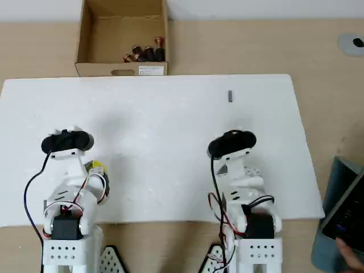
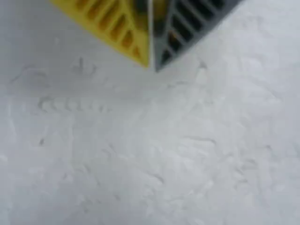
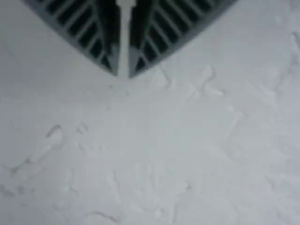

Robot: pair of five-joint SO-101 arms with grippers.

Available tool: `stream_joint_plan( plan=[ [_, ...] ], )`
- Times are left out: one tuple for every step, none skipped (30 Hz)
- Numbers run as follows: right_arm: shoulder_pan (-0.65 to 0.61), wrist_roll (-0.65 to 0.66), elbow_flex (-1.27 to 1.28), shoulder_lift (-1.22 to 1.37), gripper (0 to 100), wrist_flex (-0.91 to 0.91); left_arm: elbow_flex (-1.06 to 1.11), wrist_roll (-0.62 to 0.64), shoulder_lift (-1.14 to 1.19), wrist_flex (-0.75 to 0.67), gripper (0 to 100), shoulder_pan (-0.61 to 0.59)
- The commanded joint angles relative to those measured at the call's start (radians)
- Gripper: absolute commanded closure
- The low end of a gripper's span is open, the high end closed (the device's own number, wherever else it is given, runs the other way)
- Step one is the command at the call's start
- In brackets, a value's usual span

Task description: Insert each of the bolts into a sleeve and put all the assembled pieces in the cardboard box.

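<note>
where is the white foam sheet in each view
High view: the white foam sheet fills the middle, just below the cardboard box.
Left wrist view: it is the dented ground under the left gripper.
Right wrist view: it is the dented ground under the right gripper.
Shared landmark: its dented white surface.

The cardboard box (image 1: 96,69) is matt brown card, and the pieces (image 1: 145,53) in it are shiny coppery metal. The white mat (image 1: 170,142) looks rough and pitted like foam; the table (image 1: 239,45) has a smooth wood look.
</note>
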Motion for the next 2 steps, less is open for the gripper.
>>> stream_joint_plan(
  plan=[
    [0.010, -0.008, 0.002, -0.111, 98.8, 0.003, -0.005, 0.005, -0.008, -0.002, 100, -0.008],
    [0.010, -0.008, 0.002, -0.111, 98.8, 0.003, -0.005, 0.005, -0.008, -0.002, 100, -0.008]
  ],
)
